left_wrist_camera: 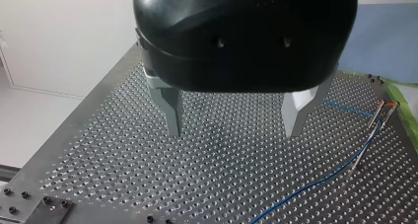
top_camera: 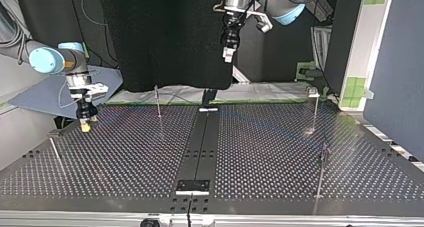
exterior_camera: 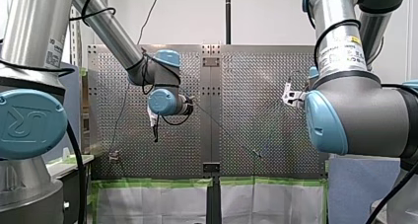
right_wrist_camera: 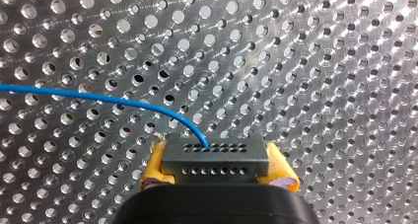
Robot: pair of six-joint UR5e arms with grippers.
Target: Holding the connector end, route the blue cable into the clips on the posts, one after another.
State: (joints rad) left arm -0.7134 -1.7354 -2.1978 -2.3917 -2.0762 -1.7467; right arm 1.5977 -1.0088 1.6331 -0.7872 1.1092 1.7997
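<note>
Over the table [top_camera: 260,152], our right gripper [right_wrist_camera: 218,170] pinches the plug [right_wrist_camera: 216,152], our left gripper [left_wrist_camera: 236,119] hangs open, and next we must lead the blue cable [right_wrist_camera: 98,99] to a post [top_camera: 158,102].

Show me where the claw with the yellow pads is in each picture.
Front view: my right gripper peeks out beside my right arm's elbow, at the right.
Top view: at the left, low over the table, yellow tips showing.
Left wrist view: not in it.
Right wrist view: the camera's own, yellow pads clamped on the connector.
Shared landmark: the perforated table.
</note>
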